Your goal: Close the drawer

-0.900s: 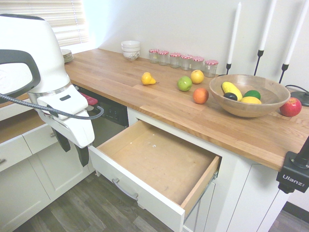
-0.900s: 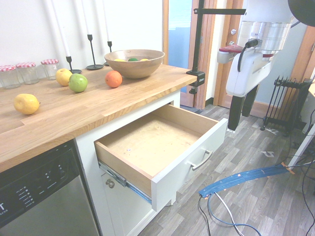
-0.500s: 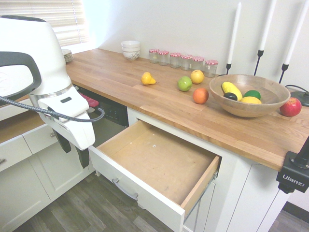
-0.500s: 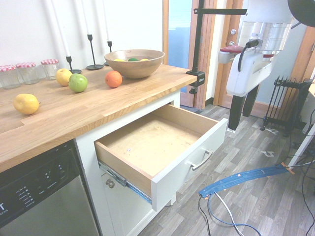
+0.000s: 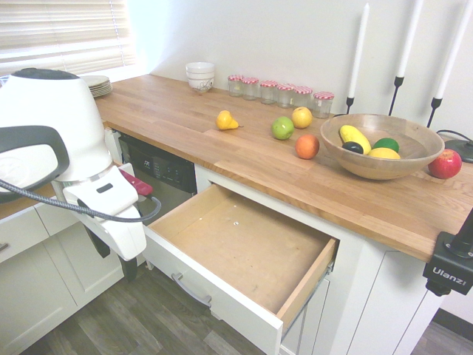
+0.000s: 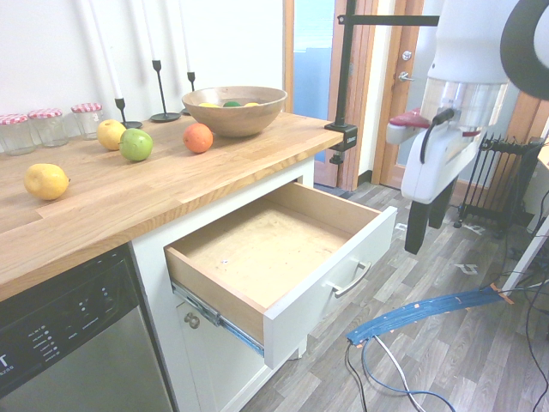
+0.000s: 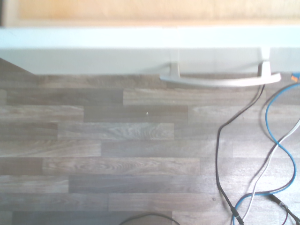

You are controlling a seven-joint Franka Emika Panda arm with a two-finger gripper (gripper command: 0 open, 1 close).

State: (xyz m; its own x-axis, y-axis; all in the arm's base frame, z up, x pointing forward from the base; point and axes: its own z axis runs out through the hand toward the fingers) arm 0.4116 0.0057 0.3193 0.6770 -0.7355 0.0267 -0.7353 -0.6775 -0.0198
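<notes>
The drawer (image 5: 244,240) stands pulled far out from under the wooden counter, its plywood inside bare. Its white front (image 6: 336,276) carries a curved silver handle (image 6: 348,280), and the wrist view shows that handle (image 7: 220,80) from above against the floor. My gripper (image 5: 114,256) hangs pointing down over the floor, just off the front's end nearest the dishwasher. In the second exterior view the gripper (image 6: 427,221) is out in front of the drawer front, apart from it. Its fingers are open with nothing between them.
On the counter (image 5: 185,126) lie loose fruit, a wooden bowl (image 5: 381,145) of fruit, jars and candlesticks. A dishwasher (image 6: 69,343) sits beside the drawer, and white cabinets (image 5: 29,274) are behind the arm. Blue and black cables (image 6: 420,311) lie on the floor.
The arm has sunk lower, bringing the gripper down nearer the floor in front of the drawer. The drawer has not moved and the fingers stay open.
</notes>
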